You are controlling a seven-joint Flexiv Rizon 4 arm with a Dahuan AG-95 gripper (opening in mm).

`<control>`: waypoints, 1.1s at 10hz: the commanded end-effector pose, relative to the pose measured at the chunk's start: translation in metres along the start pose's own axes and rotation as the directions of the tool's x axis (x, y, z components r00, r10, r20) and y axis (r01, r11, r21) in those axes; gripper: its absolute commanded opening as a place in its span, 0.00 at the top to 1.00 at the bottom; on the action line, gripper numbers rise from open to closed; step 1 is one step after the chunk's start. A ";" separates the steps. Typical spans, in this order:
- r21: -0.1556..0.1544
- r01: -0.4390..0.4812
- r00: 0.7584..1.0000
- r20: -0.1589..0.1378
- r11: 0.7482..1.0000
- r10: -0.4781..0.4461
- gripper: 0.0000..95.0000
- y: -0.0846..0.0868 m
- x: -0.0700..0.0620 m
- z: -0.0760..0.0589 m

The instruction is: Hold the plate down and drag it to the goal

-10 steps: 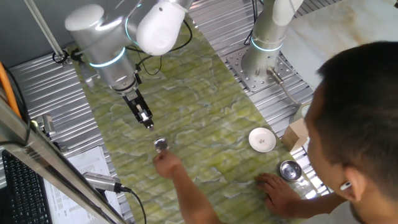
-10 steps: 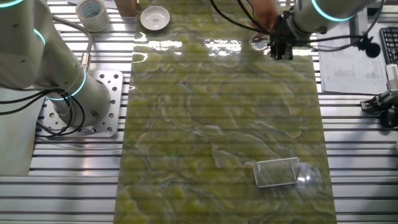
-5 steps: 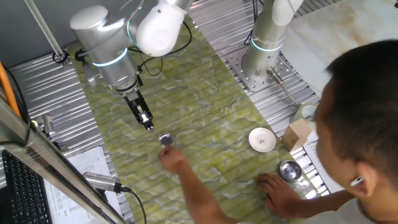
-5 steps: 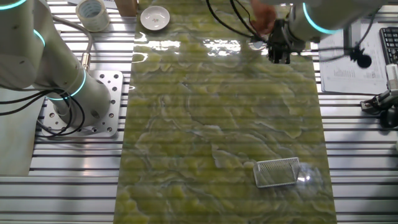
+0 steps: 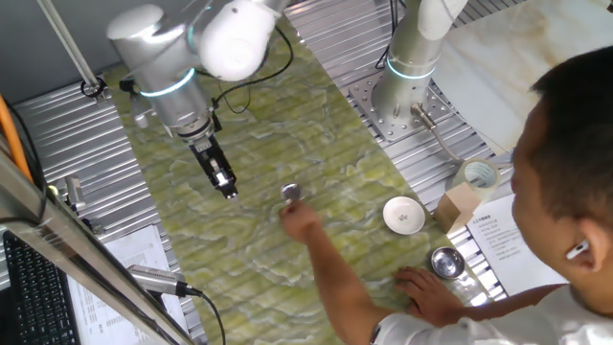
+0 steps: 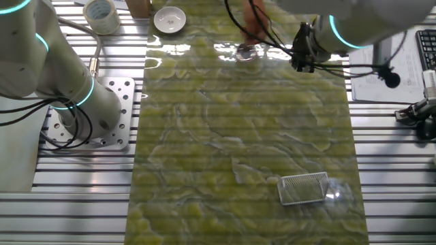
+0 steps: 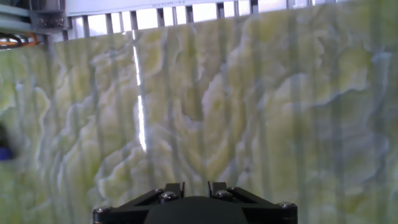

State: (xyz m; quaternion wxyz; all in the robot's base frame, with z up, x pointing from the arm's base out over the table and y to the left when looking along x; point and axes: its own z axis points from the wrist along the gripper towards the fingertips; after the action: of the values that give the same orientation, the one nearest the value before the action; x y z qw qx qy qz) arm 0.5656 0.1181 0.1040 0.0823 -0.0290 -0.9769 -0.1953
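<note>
The plate (image 5: 291,193) lies on the green marbled mat (image 5: 316,144), a person's hand (image 5: 299,222) touching it, with the gripper (image 5: 230,192) well apart to its left, hanging above the mat. In the other fixed view the plate (image 6: 245,52) sits near the mat's far edge, the goal (image 6: 304,188) well apart near the front. The hand view shows mat and, beyond its edge, the slatted table; whether the jaws stand apart I cannot tell

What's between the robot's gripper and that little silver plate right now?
Only bare mat separates the gripper from the plate, but a person's hand is at the plate, so it is not free to press on.
</note>
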 end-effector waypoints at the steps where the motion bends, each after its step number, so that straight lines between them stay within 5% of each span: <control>1: 0.026 0.055 0.995 -0.081 0.998 -0.053 0.80 -0.001 0.003 0.000; 2: -0.003 0.063 0.992 -0.108 0.998 -0.063 0.80 -0.001 0.004 0.000; 3: -0.008 0.076 0.989 -0.125 0.997 -0.077 1.00 -0.001 0.004 -0.002; 11: 0.048 0.129 0.983 -0.141 0.990 -0.122 1.00 -0.012 0.012 0.002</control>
State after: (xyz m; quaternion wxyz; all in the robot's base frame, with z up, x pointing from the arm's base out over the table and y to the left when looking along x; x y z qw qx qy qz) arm 0.5499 0.1074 0.0998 0.1356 0.0501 -0.9743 -0.1728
